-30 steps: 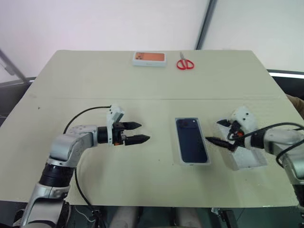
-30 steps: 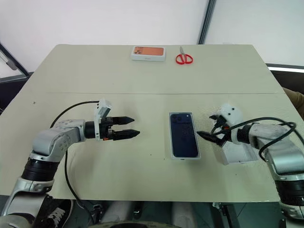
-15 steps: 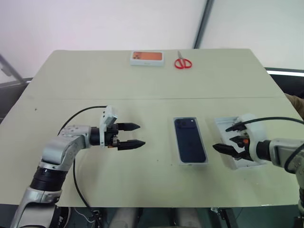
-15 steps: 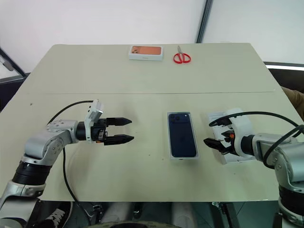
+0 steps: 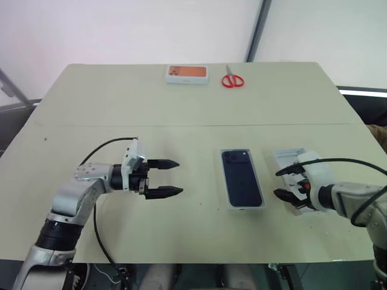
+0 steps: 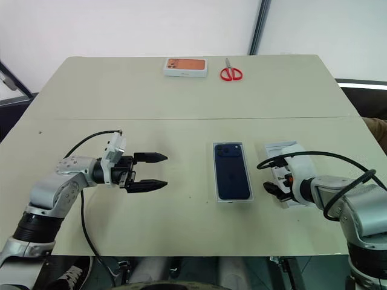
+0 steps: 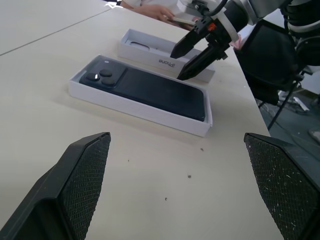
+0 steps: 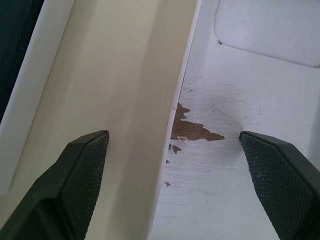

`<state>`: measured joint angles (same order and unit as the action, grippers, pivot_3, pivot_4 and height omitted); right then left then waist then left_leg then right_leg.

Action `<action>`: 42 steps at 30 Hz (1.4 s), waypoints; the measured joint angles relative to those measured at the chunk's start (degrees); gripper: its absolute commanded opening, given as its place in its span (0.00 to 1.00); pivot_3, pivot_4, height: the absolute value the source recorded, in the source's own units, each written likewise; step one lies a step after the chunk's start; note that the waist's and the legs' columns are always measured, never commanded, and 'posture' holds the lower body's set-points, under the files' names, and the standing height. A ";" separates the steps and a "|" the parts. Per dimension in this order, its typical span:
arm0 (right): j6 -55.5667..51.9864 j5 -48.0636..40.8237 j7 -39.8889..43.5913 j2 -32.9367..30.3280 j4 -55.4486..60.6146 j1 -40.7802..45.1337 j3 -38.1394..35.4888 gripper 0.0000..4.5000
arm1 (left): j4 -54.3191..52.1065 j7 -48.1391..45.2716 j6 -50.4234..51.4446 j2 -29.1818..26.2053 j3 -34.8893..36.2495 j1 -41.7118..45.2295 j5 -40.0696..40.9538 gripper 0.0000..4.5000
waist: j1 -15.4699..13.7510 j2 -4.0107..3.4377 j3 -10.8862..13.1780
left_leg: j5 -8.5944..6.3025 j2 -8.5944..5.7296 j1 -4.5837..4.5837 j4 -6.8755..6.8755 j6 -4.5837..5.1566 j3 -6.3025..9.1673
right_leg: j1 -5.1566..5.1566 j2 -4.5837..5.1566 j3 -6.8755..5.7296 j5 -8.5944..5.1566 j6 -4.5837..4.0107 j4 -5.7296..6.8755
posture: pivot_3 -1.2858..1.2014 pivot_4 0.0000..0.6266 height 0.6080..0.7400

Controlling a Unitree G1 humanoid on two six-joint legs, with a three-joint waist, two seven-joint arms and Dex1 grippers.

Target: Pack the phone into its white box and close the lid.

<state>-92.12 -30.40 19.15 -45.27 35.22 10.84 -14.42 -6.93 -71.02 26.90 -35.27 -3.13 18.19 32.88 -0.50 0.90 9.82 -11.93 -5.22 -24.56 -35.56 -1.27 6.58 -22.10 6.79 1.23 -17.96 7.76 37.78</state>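
phone (image 5: 243,179): in white box (image 5: 227,181), glossy, slippery.
lid (image 5: 291,158): light, stiff; grip long edges.
R claw (image 5: 286,183): spread, straddling lid wall.
L claw (image 5: 172,177): released, empty.

The phone (image 5: 242,178), dark navy with a glossy back and its camera cluster at the far corner, lies flat, back up, inside the white box (image 5: 259,208) near the front of the tabletop (image 5: 181,103); the lid (image 5: 288,158) rests just right of it, hollow side up.
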 measured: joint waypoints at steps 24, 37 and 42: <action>-0.01 -1.69 -8.43 17.08 -5.34 16.96 -6.68 0.01 | 2.51 3.05 1.92 0.90 0.07 2.26 0.03 1.00 | 1.48 -0.02 0.01 | 0.09 -0.01 0.03 0.23 -0.11 -0.02 | -0.22 -0.11 0.06 0.00 0.01 0.20 | 0.52 0.24 1.00; 0.00 -35.30 -22.41 50.91 -14.70 25.70 -29.95 0.01 | 3.77 7.13 4.06 3.01 3.71 4.50 2.60 1.00 | 1.46 -0.12 0.05 | 0.17 -0.03 0.05 0.36 -0.23 0.00 | -0.34 -0.07 0.14 0.01 -0.01 0.30 | 0.52 0.24 1.00; 17.91 -73.91 -40.26 43.46 -17.21 9.67 -12.73 0.01 | 2.07 9.17 4.96 2.98 5.32 3.86 3.45 1.00 | 1.90 -0.12 0.04 | 0.18 0.03 0.05 0.44 -0.22 -0.02 | -0.34 0.01 0.21 0.00 -0.01 0.22 | 0.52 0.24 1.00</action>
<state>-74.21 -104.31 -21.11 -1.82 18.01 20.51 -27.16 -4.86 -61.85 31.86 -32.29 2.19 22.05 36.33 1.41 0.78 9.86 -11.76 -5.19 -24.50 -35.12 -1.49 6.56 -22.45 6.80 1.43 -17.96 7.75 38.00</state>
